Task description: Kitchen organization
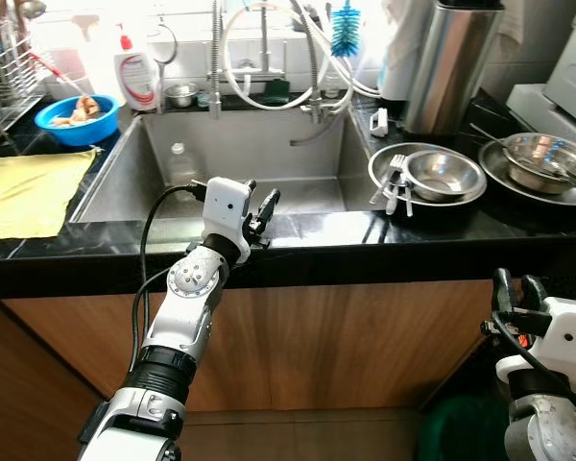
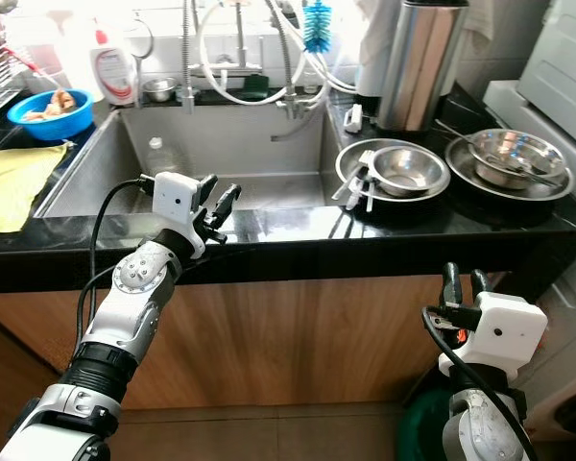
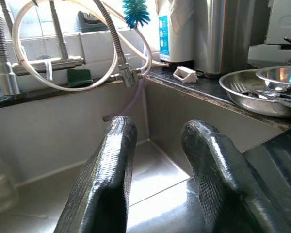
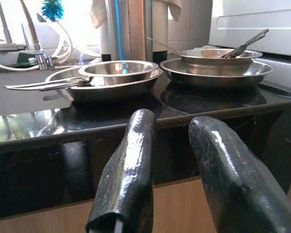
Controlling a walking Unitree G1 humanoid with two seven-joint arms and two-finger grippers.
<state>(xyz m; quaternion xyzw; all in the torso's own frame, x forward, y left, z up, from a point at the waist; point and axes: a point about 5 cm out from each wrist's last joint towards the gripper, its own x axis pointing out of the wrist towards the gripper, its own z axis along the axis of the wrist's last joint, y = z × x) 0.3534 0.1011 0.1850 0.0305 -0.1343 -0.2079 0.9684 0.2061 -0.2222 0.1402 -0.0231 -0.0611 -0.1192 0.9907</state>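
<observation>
I take the steel sink as my landmark. Just to its left on the black counter I see a yellow cloth, and behind the cloth a blue bowl with food scraps. At the sink's back left corner stands a white detergent bottle, with a small steel cup beside it. Inside the sink, near its left wall, lies a clear bottle. My left gripper hangs over the sink's front rim, its fingers parted with nothing between them. Behind the sink the faucet and looped white hoses rise, with a blue bottle brush above them. Right of the sink sits a steel plate holding a steel bowl and forks; behind it stands a tall steel canister. Farther right is a second steel plate with a bowl and utensil. My right gripper waits in front of the counter edge, well right of the sink, fingers apart and empty.
</observation>
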